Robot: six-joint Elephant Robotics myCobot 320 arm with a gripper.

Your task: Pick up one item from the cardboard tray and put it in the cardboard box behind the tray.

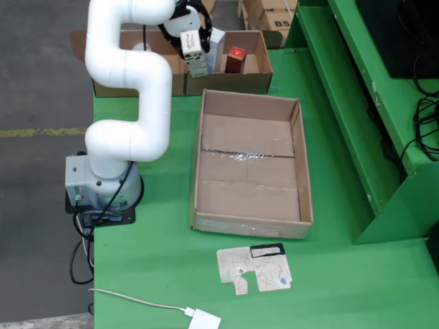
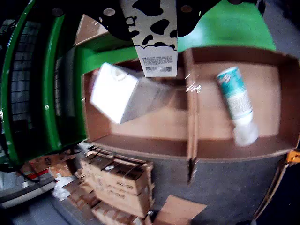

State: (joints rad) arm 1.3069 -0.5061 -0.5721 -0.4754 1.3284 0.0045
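- Gripper point(image 2: 149, 11) fingers are closed on a cow-patterned carton point(image 2: 154, 37), held upright.
- Carton is hung directly above the far divided cardboard box point(image 1: 255, 83); only release downward is judged needed.

Even, bright overhead light in fixed view; wrist view motion-blurred w/ fisheye warp, dim edges.

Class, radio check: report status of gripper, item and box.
Gripper shut on cow-print carton, hovering over back box. White carton and teal tube lie below. Tray empty.
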